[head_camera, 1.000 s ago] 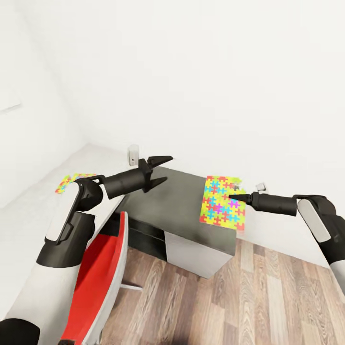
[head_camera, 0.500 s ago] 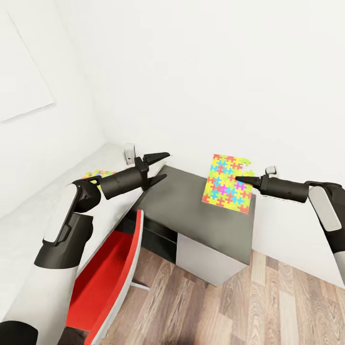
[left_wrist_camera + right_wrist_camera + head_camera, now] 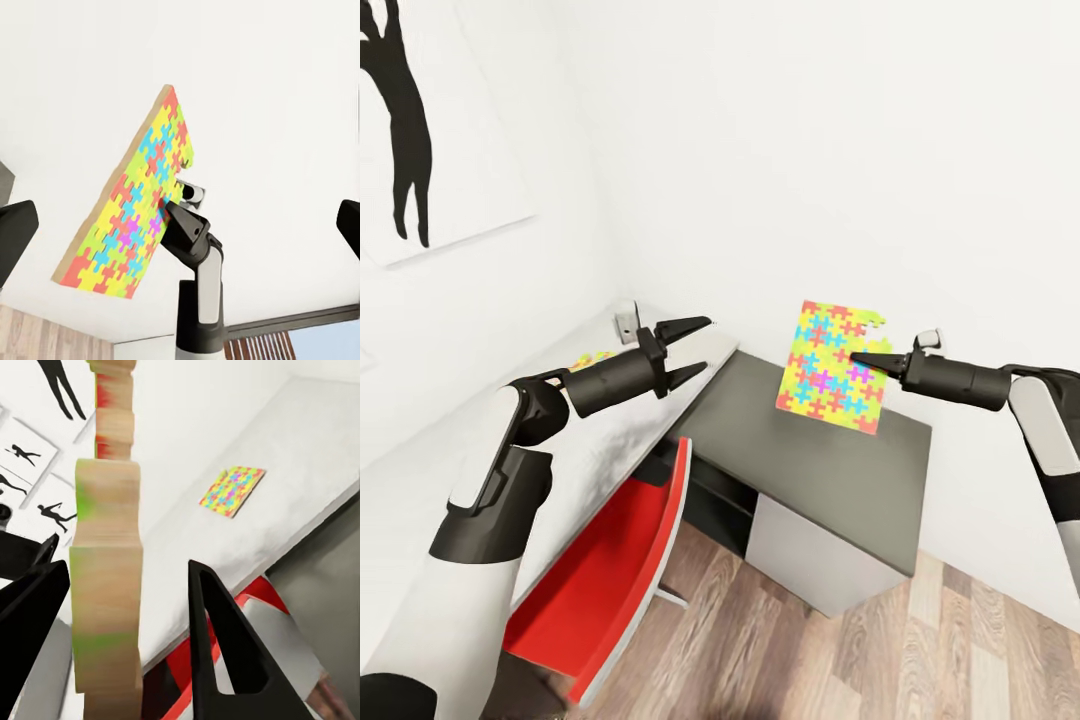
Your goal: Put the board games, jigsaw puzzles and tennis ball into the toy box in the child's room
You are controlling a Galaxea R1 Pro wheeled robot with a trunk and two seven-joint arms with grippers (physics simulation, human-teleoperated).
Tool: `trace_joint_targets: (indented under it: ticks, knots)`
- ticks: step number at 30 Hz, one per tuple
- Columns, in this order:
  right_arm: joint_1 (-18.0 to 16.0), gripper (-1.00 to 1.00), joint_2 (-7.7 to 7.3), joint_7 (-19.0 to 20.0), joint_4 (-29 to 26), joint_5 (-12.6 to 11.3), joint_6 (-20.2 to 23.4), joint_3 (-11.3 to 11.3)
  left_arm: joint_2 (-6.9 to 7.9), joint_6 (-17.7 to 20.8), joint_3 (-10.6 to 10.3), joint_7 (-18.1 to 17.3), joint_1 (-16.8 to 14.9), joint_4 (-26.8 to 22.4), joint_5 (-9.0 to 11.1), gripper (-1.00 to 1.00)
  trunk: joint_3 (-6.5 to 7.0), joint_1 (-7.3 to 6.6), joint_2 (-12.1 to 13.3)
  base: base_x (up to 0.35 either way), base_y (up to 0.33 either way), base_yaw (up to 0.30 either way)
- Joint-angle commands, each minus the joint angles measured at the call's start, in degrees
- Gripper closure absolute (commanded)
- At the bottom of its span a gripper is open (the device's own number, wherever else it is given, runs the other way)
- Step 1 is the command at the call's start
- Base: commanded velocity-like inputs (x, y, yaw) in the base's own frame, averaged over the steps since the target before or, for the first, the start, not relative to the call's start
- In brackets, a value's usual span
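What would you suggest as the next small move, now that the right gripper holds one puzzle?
Probably keep turning toward the pale desk: the right gripper holds a puzzle upright above the dark desk section, no toy box is in sight, and a second puzzle lies flat there.

The whole head view is swung round compared with a second ago, which is taken as camera motion: a black silhouette print (image 3: 400, 130) is now brought in on the wall at upper left, the red chair (image 3: 610, 570) is shown further across, and the dark grey section of the table (image 3: 810, 450) is shifted rightward, while the second jigsaw puzzle (image 3: 592, 357) on the pale top is almost covered by the left arm
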Motion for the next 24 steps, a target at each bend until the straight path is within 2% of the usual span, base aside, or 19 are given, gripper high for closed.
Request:
trace_joint_targets:
  ticks: [1, 11, 16, 24]
  knots:
    - [-0.2, 1.0, 0.06, 0.3, -0.1, 0.1, 0.2, 0.0, 0.02, 0.0, 0.1, 0.5, 0.0, 0.0, 0.6, -1.0, -0.02, 0.04, -0.1, 0.0, 0.0, 0.222]
    - [-0.9, 1.0, 2.29, -2.1, -0.1, -0.1, 0.2, 0.2, 0.17, 0.3, 2.6, 0.3, 1.3, 0.0, 0.7, -1.0, 0.7, 0.04, -0.1, 0.0, 0.0, 0.222]
    - [-2.0, 1.0, 3.8, -6.2, -0.1, -0.1, 0.2, 0.3, 0.2, 0.4, 3.7, 0.0, 1.8, 0.0, 0.7, -1.0, 1.05, 0.04, -0.1, 0.0, 0.0, 0.224]
    - [-3.3, 1.0, 4.57, -8.1, 0.0, -0.1, 0.2, 0.3, 0.27, 0.4, 4.1, -0.4, 2.0, 0.0, 0.7, -1.0, 1.59, 0.04, -0.1, 0.0, 0.0, 0.225]
